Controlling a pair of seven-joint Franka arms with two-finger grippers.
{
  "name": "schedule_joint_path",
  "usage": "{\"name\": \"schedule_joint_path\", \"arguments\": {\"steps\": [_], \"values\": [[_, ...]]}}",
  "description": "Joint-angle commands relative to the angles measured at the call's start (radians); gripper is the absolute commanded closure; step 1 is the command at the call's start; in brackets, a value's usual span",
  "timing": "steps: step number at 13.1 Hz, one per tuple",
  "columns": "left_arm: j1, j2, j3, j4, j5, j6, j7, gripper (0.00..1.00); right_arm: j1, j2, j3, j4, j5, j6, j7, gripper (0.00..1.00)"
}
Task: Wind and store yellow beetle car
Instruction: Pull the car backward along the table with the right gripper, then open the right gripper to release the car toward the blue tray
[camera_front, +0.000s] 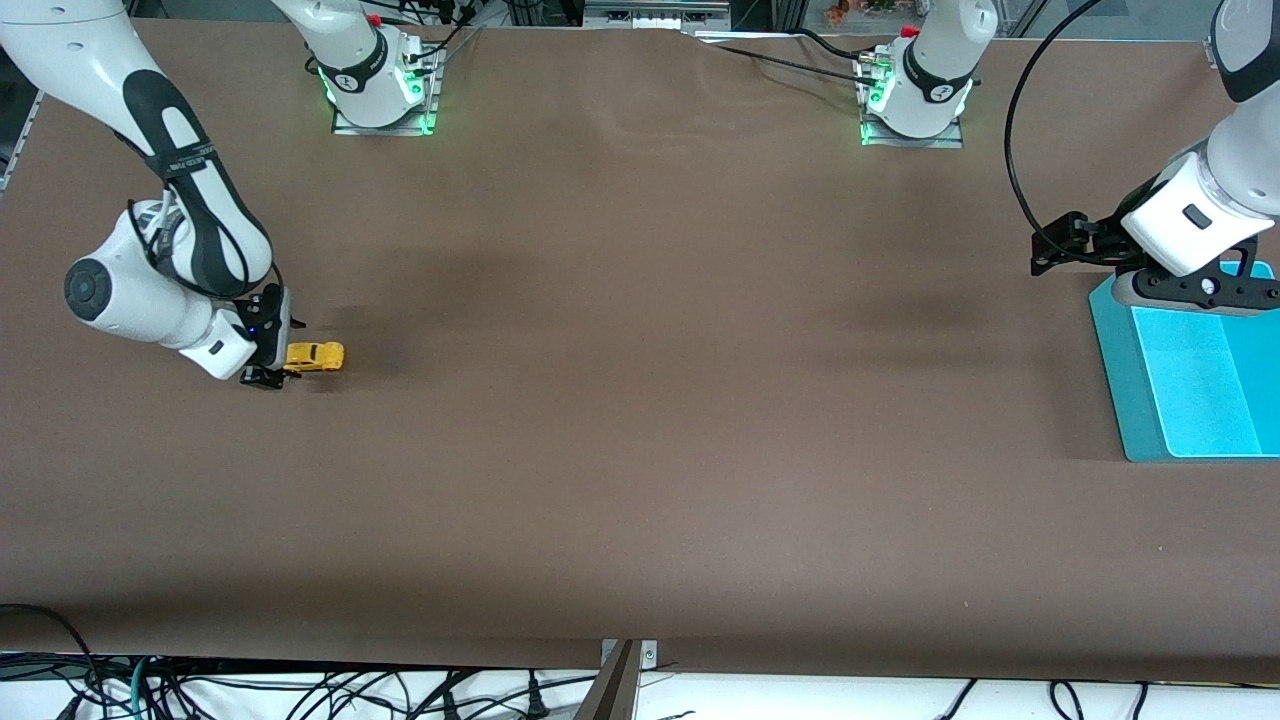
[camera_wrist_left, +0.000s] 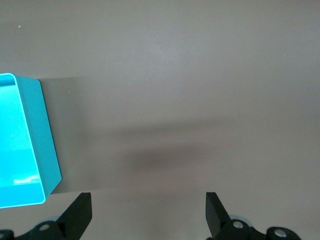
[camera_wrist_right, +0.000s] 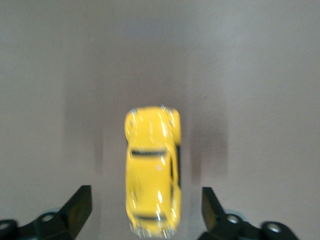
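Note:
The yellow beetle car (camera_front: 314, 357) stands on its wheels on the brown table near the right arm's end. My right gripper (camera_front: 272, 358) is low at the car's rear, open; its fingers stand wide on either side of the car (camera_wrist_right: 151, 172) with gaps and do not touch it. The car looks blurred in the right wrist view. At the left arm's end of the table, my left gripper (camera_wrist_left: 148, 215) hangs open and empty over bare table beside the turquoise tray (camera_front: 1190, 375).
The turquoise tray (camera_wrist_left: 30, 145) has raised walls and lies at the table's edge toward the left arm's end. The brown mat (camera_front: 640, 400) stretches between the car and the tray. Cables hang below the table's front edge.

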Motion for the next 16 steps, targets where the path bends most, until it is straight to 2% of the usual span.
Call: {"name": "schedule_joint_path", "arguments": {"steps": [1, 4, 8, 10, 13, 16], "values": [[-0.002, 0.013, -0.002, 0.029, 0.017, -0.017, -0.005, 0.0, 0.006, -0.017, 0.023, 0.125, 0.003, -0.158, 0.06, 0.0], [-0.002, 0.013, -0.002, 0.029, 0.017, -0.017, -0.005, 0.0, 0.047, -0.014, 0.02, 0.292, -0.049, -0.316, 0.158, 0.0], [-0.002, 0.013, -0.002, 0.029, 0.017, -0.018, -0.005, 0.0, 0.078, -0.018, 0.026, 0.426, -0.073, -0.395, 0.438, 0.0], [-0.002, 0.013, -0.002, 0.029, 0.017, -0.018, -0.004, 0.0, 0.086, -0.043, 0.053, 0.466, -0.065, -0.457, 0.678, 0.0], [0.0, 0.013, 0.0, 0.029, 0.017, -0.017, -0.002, 0.0, 0.087, -0.104, 0.113, 0.494, -0.085, -0.465, 1.013, 0.0], [0.0, 0.013, 0.0, 0.029, 0.017, -0.017, -0.002, 0.0, 0.089, -0.164, 0.167, 0.494, -0.148, -0.52, 1.295, 0.0]]}}
